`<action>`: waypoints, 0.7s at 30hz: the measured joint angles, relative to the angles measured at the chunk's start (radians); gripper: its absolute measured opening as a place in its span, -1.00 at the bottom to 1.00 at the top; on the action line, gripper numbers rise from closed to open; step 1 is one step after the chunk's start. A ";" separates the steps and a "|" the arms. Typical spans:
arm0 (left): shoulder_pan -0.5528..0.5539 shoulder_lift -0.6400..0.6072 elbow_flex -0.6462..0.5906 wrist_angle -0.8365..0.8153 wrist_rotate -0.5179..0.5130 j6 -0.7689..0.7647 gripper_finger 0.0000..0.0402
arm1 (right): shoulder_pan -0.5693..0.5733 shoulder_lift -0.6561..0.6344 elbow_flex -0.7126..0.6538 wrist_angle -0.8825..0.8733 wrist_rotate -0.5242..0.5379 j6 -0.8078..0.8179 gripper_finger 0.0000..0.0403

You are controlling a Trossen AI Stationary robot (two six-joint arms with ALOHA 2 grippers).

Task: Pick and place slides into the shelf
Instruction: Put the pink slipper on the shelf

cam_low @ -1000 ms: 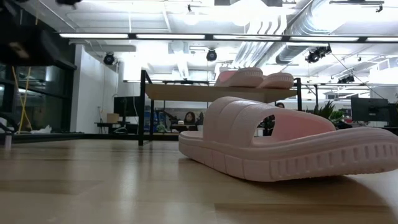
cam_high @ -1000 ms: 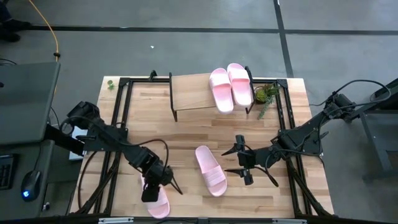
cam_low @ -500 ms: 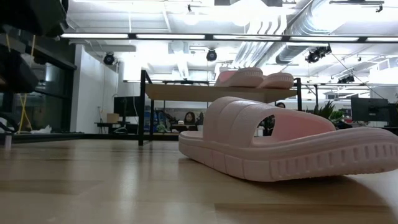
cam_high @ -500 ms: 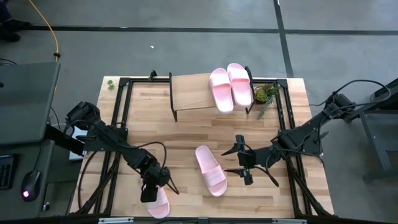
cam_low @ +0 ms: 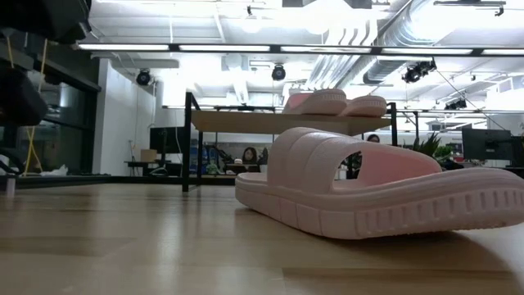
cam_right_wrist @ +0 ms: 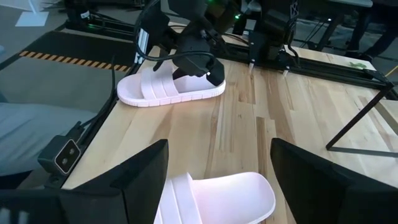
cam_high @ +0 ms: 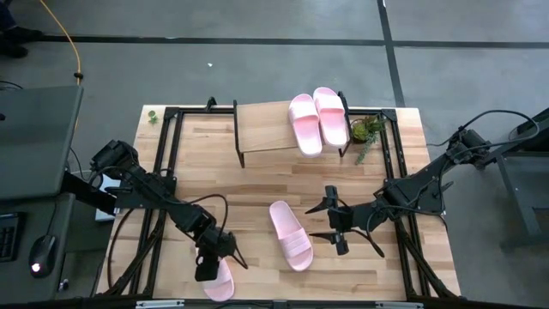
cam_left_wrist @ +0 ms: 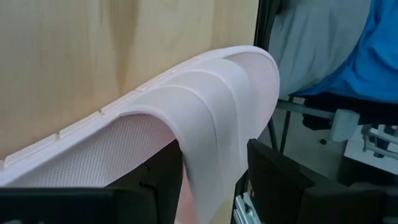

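Two pale pink slides [cam_high: 316, 120] lie side by side on the right end of the light-wood shelf [cam_high: 266, 129] at the table's far side; the low view shows them [cam_low: 336, 102] on the shelf board [cam_low: 246, 121]. A third slide [cam_high: 290, 234] [cam_low: 368, 197] lies sole down mid-table. My right gripper [cam_high: 334, 225] [cam_right_wrist: 217, 186] is open just right of it, fingers pointing at it, touching nothing. The fourth slide [cam_high: 220, 281] [cam_right_wrist: 168, 90] lies by the near edge, under my left gripper [cam_high: 206, 262] [cam_left_wrist: 214, 186], which is part open. My left gripper comes from above, pointing down, onto the fourth slide's strap band [cam_left_wrist: 211, 155]. The band runs between the two fingers [cam_left_wrist: 158, 183], one on each side of it. The sole [cam_right_wrist: 143, 99] lies flat on the table.
A black metal frame [cam_high: 167, 172] runs along the table's left, right and far sides. A small green plant [cam_high: 367, 129] sits right of the shelf. The left half of the shelf board is bare. A person sits in the room behind [cam_low: 248, 156].
My left gripper has moved a little toward the table's near edge and down onto the fourth slide, covering more of it. The slide has stayed in place. My right arm has kept still.
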 joint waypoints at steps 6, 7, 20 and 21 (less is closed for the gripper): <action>0.000 0.000 0.000 0.000 0.000 -0.001 -0.20 | 0.000 0.000 0.000 0.000 0.000 0.000 0.36; 0.000 0.000 0.000 0.000 -0.001 -0.001 -0.20 | 0.000 0.000 0.000 0.000 0.000 0.000 0.36; 0.000 0.000 0.000 0.002 -0.016 -0.001 -0.20 | 0.000 0.000 0.000 0.000 0.001 0.000 0.36; 0.000 0.000 0.000 0.002 -0.017 -0.001 -0.20 | 0.000 0.000 0.000 0.000 0.001 0.000 0.36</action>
